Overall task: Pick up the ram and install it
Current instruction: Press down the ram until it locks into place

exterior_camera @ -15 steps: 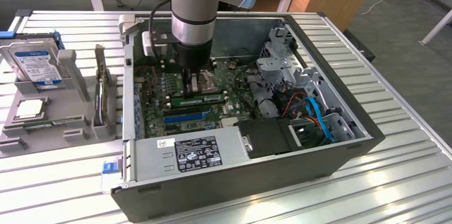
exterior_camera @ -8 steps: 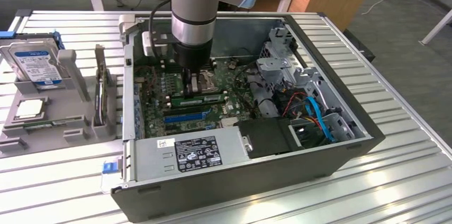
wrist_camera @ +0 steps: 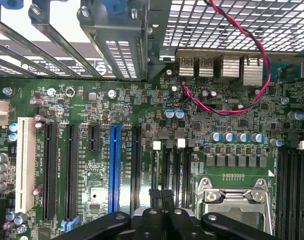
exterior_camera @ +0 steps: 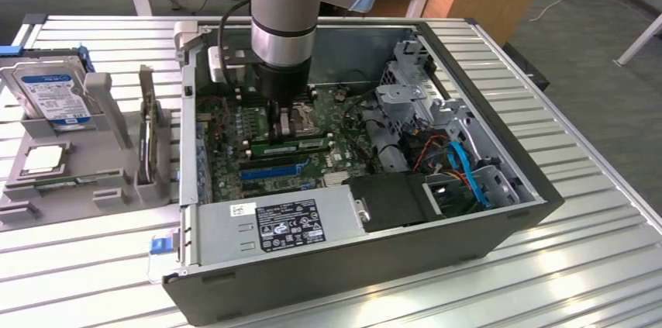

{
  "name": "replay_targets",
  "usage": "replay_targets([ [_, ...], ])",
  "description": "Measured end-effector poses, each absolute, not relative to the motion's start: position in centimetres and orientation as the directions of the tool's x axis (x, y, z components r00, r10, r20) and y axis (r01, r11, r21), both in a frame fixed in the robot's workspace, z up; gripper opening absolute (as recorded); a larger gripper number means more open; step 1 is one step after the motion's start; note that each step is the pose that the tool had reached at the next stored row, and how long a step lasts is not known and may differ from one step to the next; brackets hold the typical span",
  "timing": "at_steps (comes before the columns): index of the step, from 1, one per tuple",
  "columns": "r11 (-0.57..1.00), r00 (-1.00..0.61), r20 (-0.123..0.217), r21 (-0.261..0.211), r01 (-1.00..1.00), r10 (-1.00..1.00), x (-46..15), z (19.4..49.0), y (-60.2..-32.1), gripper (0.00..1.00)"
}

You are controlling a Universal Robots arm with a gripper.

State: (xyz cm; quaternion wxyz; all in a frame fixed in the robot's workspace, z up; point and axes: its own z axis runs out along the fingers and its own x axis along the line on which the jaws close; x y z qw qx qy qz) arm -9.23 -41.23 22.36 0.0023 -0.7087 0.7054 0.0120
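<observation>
The ram (exterior_camera: 294,144), a long thin green stick, stands on edge along the memory slots of the motherboard (exterior_camera: 232,130) inside the open computer case (exterior_camera: 517,188), beside the processor socket (exterior_camera: 302,116). My gripper (exterior_camera: 277,128) reaches straight down into the case and hangs over about the middle of the ram. I cannot tell whether it touches the stick. In the wrist view the black fingers (wrist_camera: 151,216) meet, so the gripper (wrist_camera: 162,197) is shut. It sits above the black memory slots (wrist_camera: 174,165), and no green board shows between the fingers.
A grey holder (exterior_camera: 108,99) at the exterior view's left carries a hard drive (exterior_camera: 49,91), a square processor chip (exterior_camera: 43,159), an upright card (exterior_camera: 145,138) and a thin green strip (exterior_camera: 64,182). The power supply (exterior_camera: 284,223), drive cage (exterior_camera: 414,95) and blue cables (exterior_camera: 466,173) crowd the case.
</observation>
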Motion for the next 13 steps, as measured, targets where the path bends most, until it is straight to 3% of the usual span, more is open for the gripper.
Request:
replay_targets([
  [13,-0.005,0.005,-0.020,0.014,-1.000,-1.000,-9.23,22.30,-41.23,0.10],
])
